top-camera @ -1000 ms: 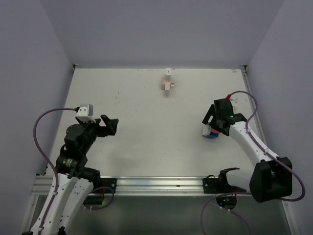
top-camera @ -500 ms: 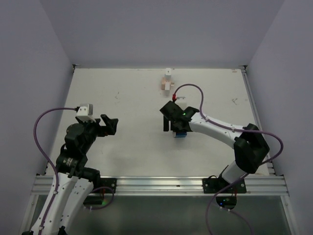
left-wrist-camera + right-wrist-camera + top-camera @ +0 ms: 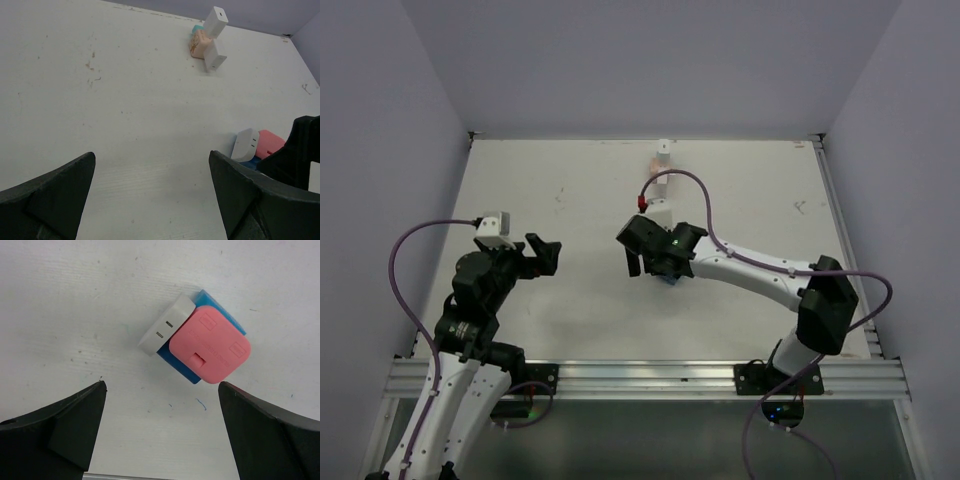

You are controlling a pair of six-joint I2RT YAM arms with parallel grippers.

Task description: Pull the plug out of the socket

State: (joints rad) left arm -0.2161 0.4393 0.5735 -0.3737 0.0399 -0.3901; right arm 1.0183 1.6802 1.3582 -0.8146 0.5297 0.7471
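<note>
White plug [image 3: 166,326], pink and blue socket [image 3: 210,346]

The socket [image 3: 210,345] is a flat, rounded-square pink block stacked on a blue base. It lies face-up on the table [image 3: 75,290], rotated diagonally in the right wrist view. The plug [image 3: 167,326] is a white rounded block with two short dark slots. It is seated against one side of the socket, touching the blue base.

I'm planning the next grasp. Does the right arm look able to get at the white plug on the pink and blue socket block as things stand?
Probably yes. The right gripper hangs open directly above the white plug, which sticks out of the socket block with nothing between them.
</note>
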